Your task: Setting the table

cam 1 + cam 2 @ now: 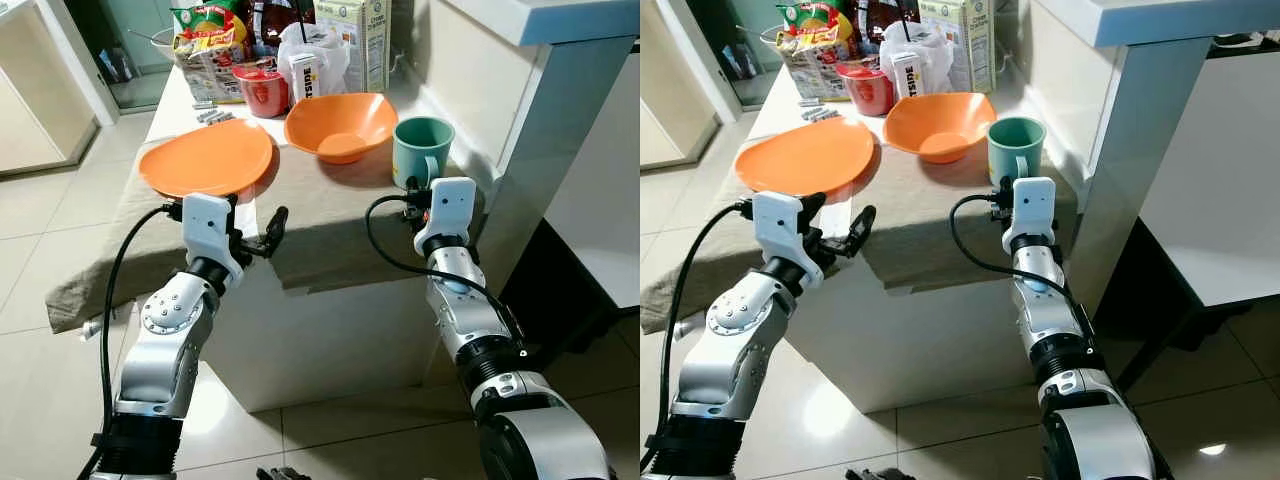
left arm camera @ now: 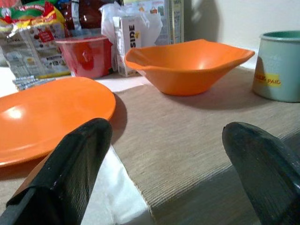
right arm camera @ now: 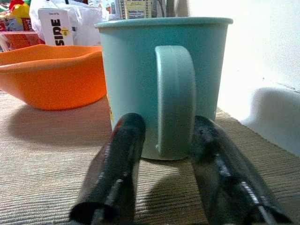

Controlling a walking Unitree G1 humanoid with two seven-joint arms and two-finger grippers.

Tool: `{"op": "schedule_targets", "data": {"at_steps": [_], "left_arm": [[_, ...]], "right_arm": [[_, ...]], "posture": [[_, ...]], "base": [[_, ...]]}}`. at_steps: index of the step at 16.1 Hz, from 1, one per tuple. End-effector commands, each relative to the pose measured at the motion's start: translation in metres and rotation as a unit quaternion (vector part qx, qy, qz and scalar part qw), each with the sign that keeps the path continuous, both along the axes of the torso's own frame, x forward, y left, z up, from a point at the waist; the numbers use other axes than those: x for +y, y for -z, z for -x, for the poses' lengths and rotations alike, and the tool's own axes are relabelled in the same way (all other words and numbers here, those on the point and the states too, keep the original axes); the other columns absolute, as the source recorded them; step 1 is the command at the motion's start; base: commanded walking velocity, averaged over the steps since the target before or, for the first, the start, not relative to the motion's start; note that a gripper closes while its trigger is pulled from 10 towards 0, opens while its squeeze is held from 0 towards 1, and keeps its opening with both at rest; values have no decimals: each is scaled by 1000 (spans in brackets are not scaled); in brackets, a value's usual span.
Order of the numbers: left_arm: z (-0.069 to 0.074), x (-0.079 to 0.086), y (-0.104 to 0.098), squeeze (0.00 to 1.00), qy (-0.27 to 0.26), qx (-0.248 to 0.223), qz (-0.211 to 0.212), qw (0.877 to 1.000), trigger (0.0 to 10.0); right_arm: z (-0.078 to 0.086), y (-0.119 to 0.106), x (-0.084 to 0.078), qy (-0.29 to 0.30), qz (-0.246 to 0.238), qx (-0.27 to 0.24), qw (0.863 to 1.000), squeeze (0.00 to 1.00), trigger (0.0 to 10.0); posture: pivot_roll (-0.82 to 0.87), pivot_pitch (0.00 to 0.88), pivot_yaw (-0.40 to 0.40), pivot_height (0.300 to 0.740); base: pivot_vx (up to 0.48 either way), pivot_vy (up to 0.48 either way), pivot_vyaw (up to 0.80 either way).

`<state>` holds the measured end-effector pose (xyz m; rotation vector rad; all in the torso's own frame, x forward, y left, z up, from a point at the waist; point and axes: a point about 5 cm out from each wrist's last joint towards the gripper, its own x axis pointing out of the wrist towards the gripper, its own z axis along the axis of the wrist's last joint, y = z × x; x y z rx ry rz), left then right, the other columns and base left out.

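- Pretty bright indoor light overall, head views sharp.
- Glare spots on the floor tiles [image 1: 825, 410] around 7 o'clock.
- Bowl [image 1: 340, 125] throws a soft shadow on the worktop [image 1: 330, 215].
- Wrist views: near black fingers [image 3: 117, 173] blurry.

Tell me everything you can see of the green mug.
The green mug is a pale teal, matte cup, plastic or enamel by its look, with straight walls, a thick loop handle facing the robot and a yellow sticker on one side. It stands upright on the woven beige table runner, near the table's right edge by the wall, beside the orange bowl but apart from it. The right gripper has one finger on each side of the handle, not yet closed.
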<state>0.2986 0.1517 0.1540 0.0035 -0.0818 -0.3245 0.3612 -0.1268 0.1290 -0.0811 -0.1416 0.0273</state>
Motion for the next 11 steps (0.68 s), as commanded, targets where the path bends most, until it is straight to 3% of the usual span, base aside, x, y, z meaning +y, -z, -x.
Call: {"op": "schedule_targets", "data": {"at_steps": [1, 8, 11], "left_arm": [[2, 6, -2, 0, -8, -2, -3, 1000, 10000], [1, 4, -2, 0, -4, 1, 1, 1000, 10000], [16, 10, 4, 0, 18, 22, -2, 1000, 10000]], "right_arm": [[-3, -6, 9, -16, 0, -10, 1000, 0, 0], [-2, -6, 12, -25, 3, -13, 1000, 0, 0], [-1, -5, 14, -30, 5, -14, 999, 0, 0]], "posture": [[-14, 11, 145, 731], [-22, 0, 139, 731], [-16, 0, 142, 731]], "base": [[0, 0, 0], [0, 0, 0], [0, 0, 0]]}}
